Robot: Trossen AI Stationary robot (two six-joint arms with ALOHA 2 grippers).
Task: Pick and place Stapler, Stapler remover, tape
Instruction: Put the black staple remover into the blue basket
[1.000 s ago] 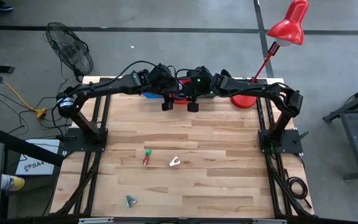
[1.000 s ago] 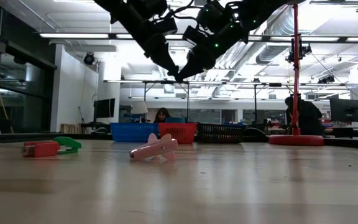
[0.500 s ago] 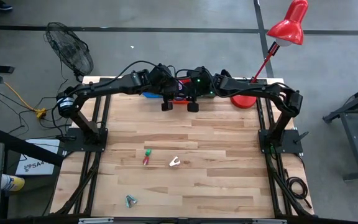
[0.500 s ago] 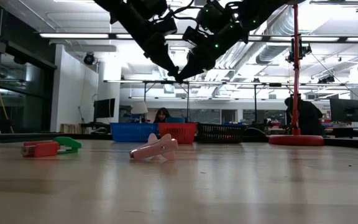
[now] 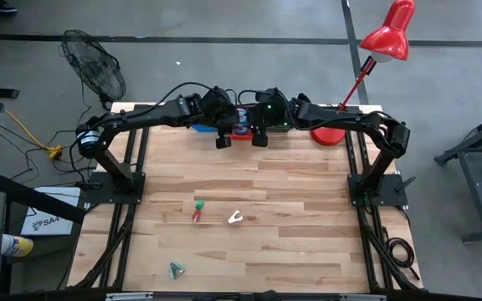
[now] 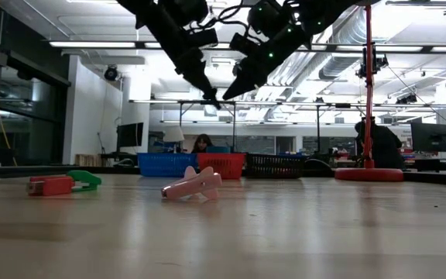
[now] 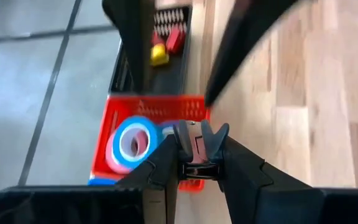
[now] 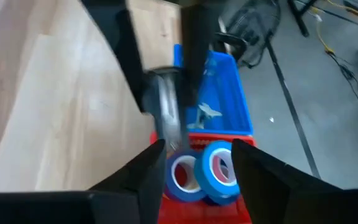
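My left gripper (image 7: pixel 194 144) hangs over the red bin (image 7: pixel 114 112) at the table's far edge, shut on a small black and silver thing (image 7: pixel 195 151), by its look a stapler remover. My right gripper (image 8: pixel 197 163) stands open just beside it (image 6: pixel 233 93), with nothing between its fingers. Blue tape rolls (image 8: pixel 219 168) lie in the red bin. On the table lie a red and green piece (image 5: pixel 197 211), a pale V-shaped piece (image 5: pixel 235 218) and a green-grey piece (image 5: pixel 175 269). Which of them is the stapler I cannot tell. My left gripper pinches the black and silver thing (image 7: pixel 194 163) between its two fingers, which point down from above. The thing is lifted clear, over the near rim of the red bin. Two dark prongs (image 7: pixel 211 134) stick out past the fingertips.
A blue bin (image 5: pixel 201 127) stands left of the red bin and a black bin (image 7: pixel 166 43) right of it, holding small yellow and red pieces. A red desk lamp's base (image 5: pixel 329 134) stands at the far right. Wide bare boards lie between the bins and the loose pieces.
The two grippers met tip to tip above the red bin. They have now drawn apart: the left has gone a little toward the table's left edge and the right a little to the right and up. The black and silver thing stays in the left gripper.
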